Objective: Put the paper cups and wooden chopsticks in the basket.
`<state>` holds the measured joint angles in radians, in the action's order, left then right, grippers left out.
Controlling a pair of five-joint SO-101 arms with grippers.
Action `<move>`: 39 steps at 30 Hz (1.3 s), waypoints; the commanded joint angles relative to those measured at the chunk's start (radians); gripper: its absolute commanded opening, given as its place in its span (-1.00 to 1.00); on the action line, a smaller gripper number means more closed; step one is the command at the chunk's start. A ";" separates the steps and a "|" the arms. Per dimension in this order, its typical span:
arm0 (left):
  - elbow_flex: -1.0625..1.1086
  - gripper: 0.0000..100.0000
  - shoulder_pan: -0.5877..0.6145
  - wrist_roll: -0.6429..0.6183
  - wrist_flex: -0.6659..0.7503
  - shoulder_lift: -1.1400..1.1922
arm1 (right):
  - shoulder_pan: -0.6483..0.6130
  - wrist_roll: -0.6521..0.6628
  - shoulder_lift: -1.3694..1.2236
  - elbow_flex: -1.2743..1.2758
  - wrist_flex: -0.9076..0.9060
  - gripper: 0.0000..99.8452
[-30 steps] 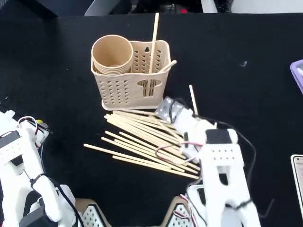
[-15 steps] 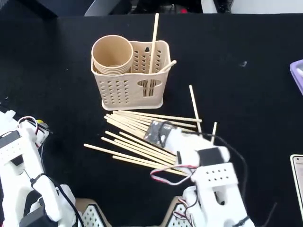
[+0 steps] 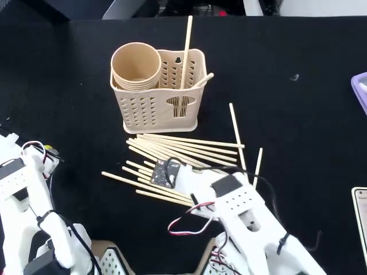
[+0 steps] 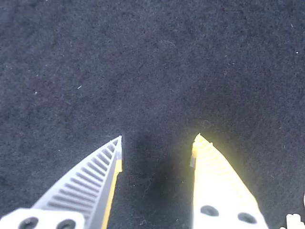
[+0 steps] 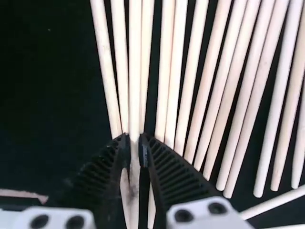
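Wooden chopsticks [image 3: 189, 150] in a loose pile on the black counter [image 3: 298, 132], just in front of the basket [image 3: 157, 109]. Right gripper [image 5: 133, 139] down on the pile's near side, fingers [image 5: 162, 167] nearly shut, pinching one chopstick [image 5: 135, 71]. Stacked paper cups [image 3: 136, 66] inside the basket, with sticks [image 3: 186, 51] standing beside them. Left gripper [image 4: 157, 139] by the near left corner, over bare counter, fingers wide apart.

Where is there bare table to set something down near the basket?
Free: table left of the basket, and far right of it toward the purple object. Crowded: in front, chopsticks fanned beneath the right tool.
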<state>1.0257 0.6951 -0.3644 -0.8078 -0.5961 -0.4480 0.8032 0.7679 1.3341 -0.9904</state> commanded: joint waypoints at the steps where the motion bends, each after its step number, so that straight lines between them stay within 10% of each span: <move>1: -0.028 -0.54 -0.001 0.003 0.008 -0.025 | -0.014 -0.011 -0.051 -0.047 0.028 -0.95; 7: -0.028 -0.54 -0.001 0.003 0.008 -0.025 | -0.014 -0.012 -0.110 -0.047 0.049 -0.69; 39: -0.030 -0.54 -0.001 0.003 0.009 -0.025 | -0.015 -0.048 -0.119 -0.031 0.126 -0.82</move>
<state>1.0257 0.6951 -0.3644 -0.8078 -0.5961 -0.4511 0.7679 0.6498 1.3019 -0.8876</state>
